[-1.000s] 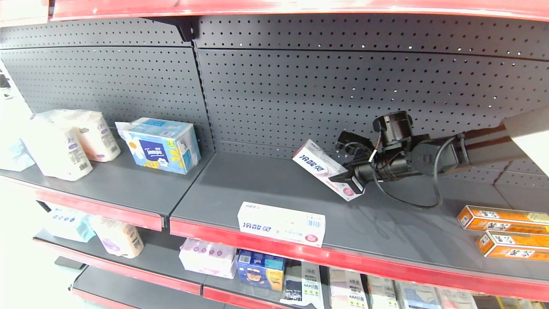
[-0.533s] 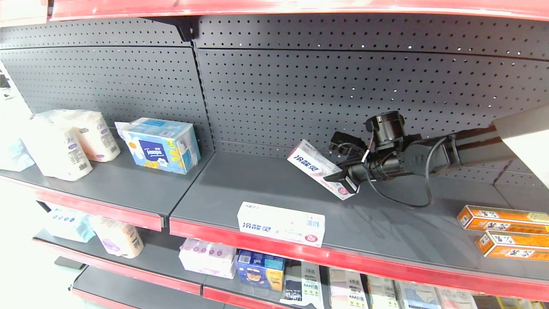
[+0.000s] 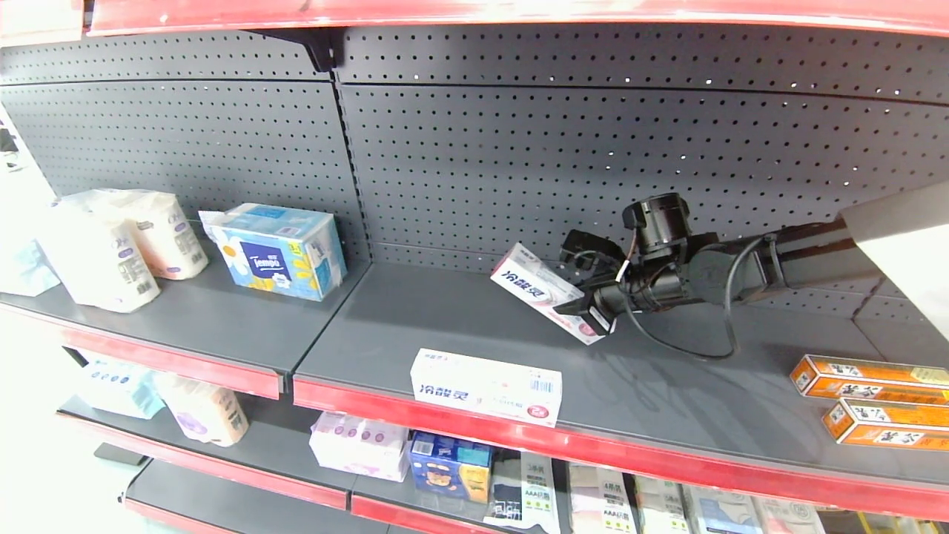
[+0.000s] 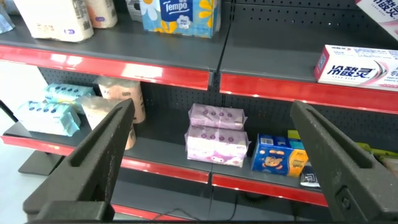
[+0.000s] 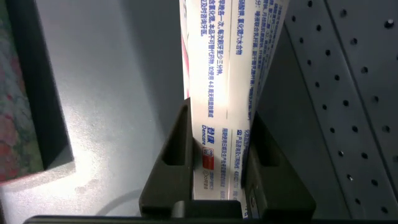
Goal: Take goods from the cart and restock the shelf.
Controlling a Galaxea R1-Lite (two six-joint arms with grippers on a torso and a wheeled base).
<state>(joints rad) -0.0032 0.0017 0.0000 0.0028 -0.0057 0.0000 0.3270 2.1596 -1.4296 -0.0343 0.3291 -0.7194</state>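
Now | head: right tool (image 3: 587, 315) clamps toothpaste box (image 3: 528, 282) | wrist: left tool (image 4: 211, 112) spread

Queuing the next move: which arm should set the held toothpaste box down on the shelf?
Right. The right tool is shut on the toothpaste box, tilted over the shelf. The left tool is open and empty, facing the lower shelves.

Matls, as seen: shelf board (image 3: 445, 319) sheet metal, matt dk-grey paint, smooth. back panel (image 3: 519, 148) same metal, perforated, matt. front strip (image 3: 356, 403) red, glossy. held toothpaste box (image 3: 530, 285) & front toothpaste box (image 3: 485, 386): card, glossy print. orange boxes (image 3: 871, 378): glossy card. tissue pack (image 3: 278, 252), roll packs (image 3: 100, 256): thin plastic film, shiny, crinkled. right gripper (image 3: 589, 315), left gripper (image 4: 211, 109): matt blk plastic. cable (image 3: 689, 348): blk, smooth, rubbery.
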